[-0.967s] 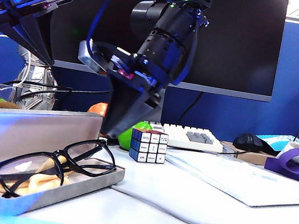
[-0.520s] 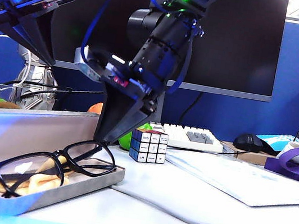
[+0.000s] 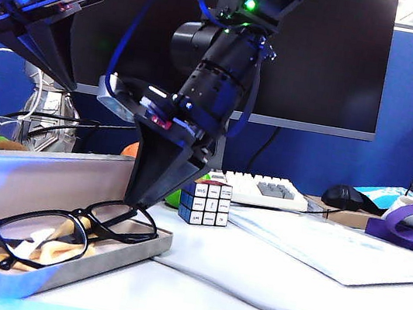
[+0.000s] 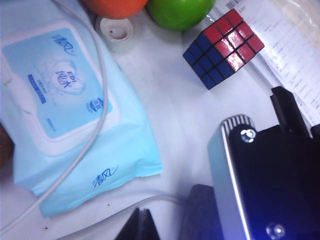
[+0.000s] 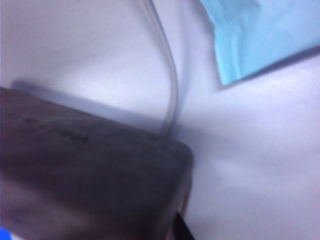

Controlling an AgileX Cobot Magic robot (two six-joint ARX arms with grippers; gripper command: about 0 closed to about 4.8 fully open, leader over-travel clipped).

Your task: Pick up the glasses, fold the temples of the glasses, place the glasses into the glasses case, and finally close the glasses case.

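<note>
The glasses case (image 3: 37, 183) lies open at the front left, lid standing up, yellowish cloth (image 3: 58, 246) inside. The black glasses (image 3: 88, 224) rest in its tray, lenses facing forward; the temples are hard to make out behind the front. My right gripper (image 3: 139, 198) points steeply down with its tip at the glasses' right end, beside the lid; its jaw gap is hidden. In the right wrist view the blurred grey case (image 5: 90, 170) fills the lower left of the frame and only one fingertip (image 5: 181, 229) shows. My left gripper (image 3: 61, 78) hangs high above the case's left end, fingers (image 4: 141, 222) pressed together, empty.
A Rubik's cube (image 3: 205, 202) (image 4: 223, 47), a green apple (image 4: 180, 10) and an orange (image 4: 115, 5) sit behind the case. The light-blue tissue pack (image 4: 65, 115) and a white cable (image 5: 170, 90) lie behind the lid. Keyboard (image 3: 260, 189), mouse (image 3: 347, 197) and papers (image 3: 333, 250) lie to the right.
My right gripper has come down and leftward onto the right end of the glasses. The glasses have settled lower into the case. The left arm has stayed where it was.
</note>
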